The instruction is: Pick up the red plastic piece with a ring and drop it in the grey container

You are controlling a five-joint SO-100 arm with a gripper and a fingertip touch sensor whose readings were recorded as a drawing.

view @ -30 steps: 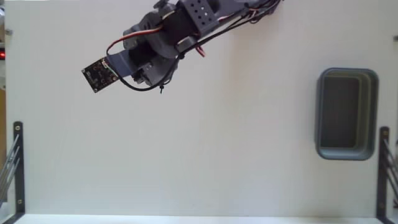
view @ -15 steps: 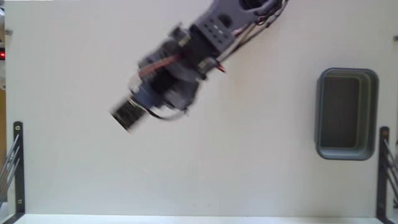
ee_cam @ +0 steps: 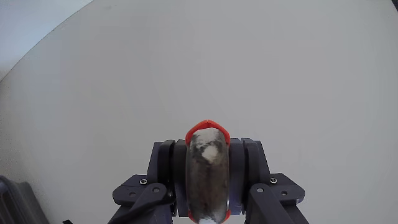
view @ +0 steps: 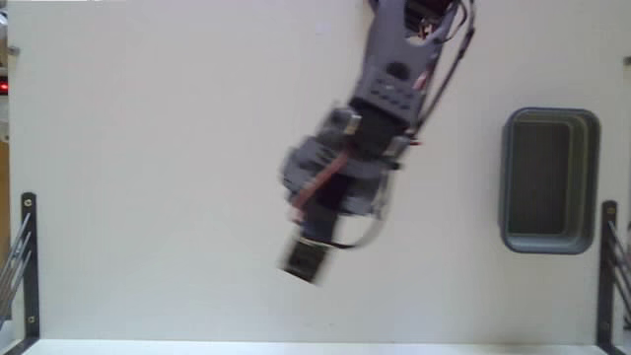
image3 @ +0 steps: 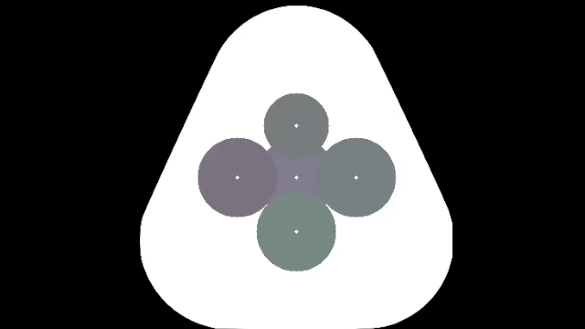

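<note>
In the wrist view, the dark grey two-finger gripper (ee_cam: 207, 171) clamps the small red-orange plastic piece with a ring-shaped loop and mottled greyish centre (ee_cam: 207, 165) above a plain pale tabletop (ee_cam: 249, 68).

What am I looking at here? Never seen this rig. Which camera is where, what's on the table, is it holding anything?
It is one small robot arm on a white table. The fixed view looks straight down on the table. The arm reaches in from the top edge, blurred by motion. At the right stands a grey container, with nothing showing inside it. The wrist view comes from a camera riding on the arm, looking along the gripper. There the two dark fingers are closed on a red plastic piece with a ring, its greyish centre facing the camera. The piece itself is not visible from above.
</note>
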